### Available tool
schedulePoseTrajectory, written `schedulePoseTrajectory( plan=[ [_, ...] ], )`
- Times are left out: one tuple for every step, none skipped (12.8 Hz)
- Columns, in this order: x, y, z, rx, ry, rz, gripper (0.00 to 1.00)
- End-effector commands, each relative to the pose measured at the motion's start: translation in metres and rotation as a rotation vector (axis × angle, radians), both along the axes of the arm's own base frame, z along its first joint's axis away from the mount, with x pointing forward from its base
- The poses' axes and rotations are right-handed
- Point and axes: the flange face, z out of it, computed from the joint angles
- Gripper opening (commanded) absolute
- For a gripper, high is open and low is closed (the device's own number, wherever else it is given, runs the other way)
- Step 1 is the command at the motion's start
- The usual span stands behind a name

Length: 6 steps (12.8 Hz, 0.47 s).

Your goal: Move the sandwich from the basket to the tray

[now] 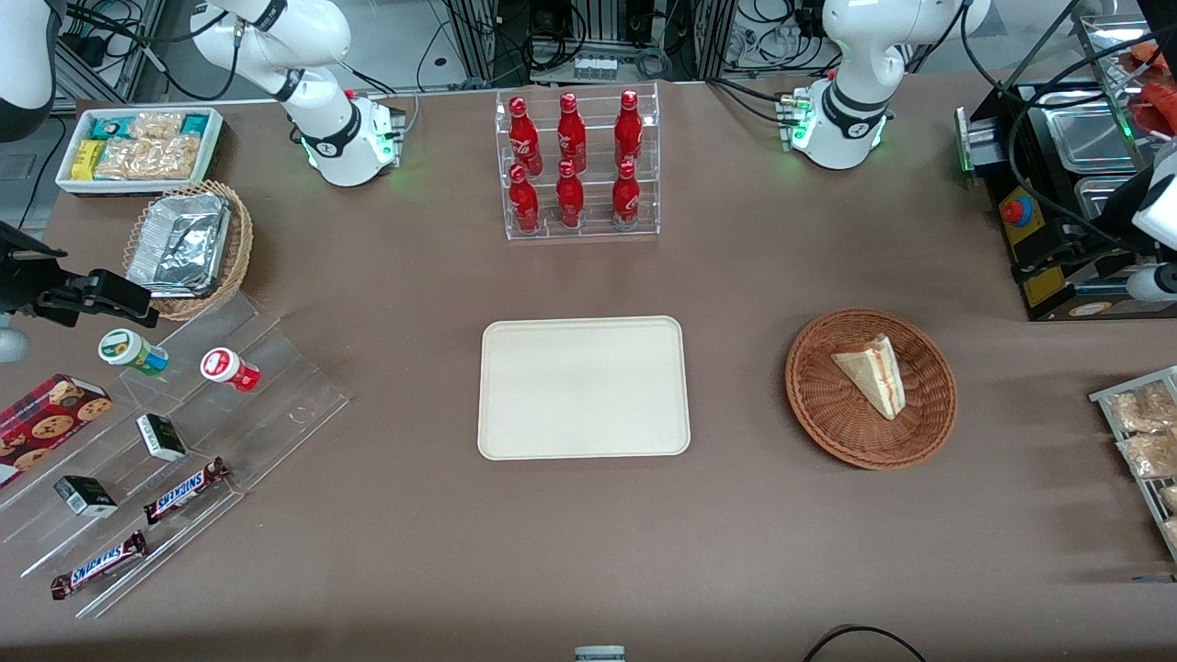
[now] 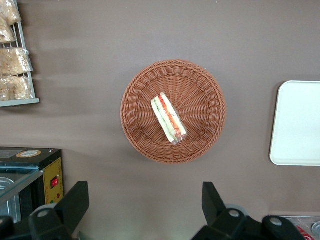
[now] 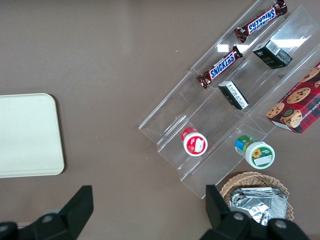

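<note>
The sandwich [image 1: 872,372] [image 2: 169,119], a pale wedge with red, orange and green filling along its edge, lies in the round reddish-brown basket [image 1: 818,414] [image 2: 137,130]. The cream tray [image 1: 583,386] [image 2: 300,125] [image 3: 27,135] lies flat beside the basket, toward the parked arm's end, with nothing on it. My gripper [image 2: 144,202] hangs open high above the bare table, just off the basket's rim and clear of the sandwich. Nothing is between its dark fingers [image 2: 75,200].
A black machine [image 1: 1057,202] [image 2: 30,175] and a wire rack of snack bags [image 1: 1145,441] [image 2: 15,55] stand at the working arm's end. A clear rack of red bottles [image 1: 577,165] stands farther from the front camera than the tray. Acrylic steps with candy bars [image 1: 165,441] are at the parked arm's end.
</note>
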Motion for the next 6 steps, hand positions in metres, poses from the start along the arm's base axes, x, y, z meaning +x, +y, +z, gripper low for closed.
schedulePoseTrajectory(
  plan=[
    [-0.001,0.000,0.004,-0.001,-0.011,0.006,1.00],
    [-0.001,-0.001,0.004,-0.003,-0.010,0.008,1.00],
    [-0.001,0.000,0.002,0.002,-0.008,0.003,1.00],
    [-0.001,0.000,0.000,0.003,-0.004,0.001,1.00],
    [-0.001,0.000,-0.005,0.005,0.005,0.001,1.00],
    [-0.002,0.001,-0.009,0.003,0.016,0.004,1.00]
  ],
)
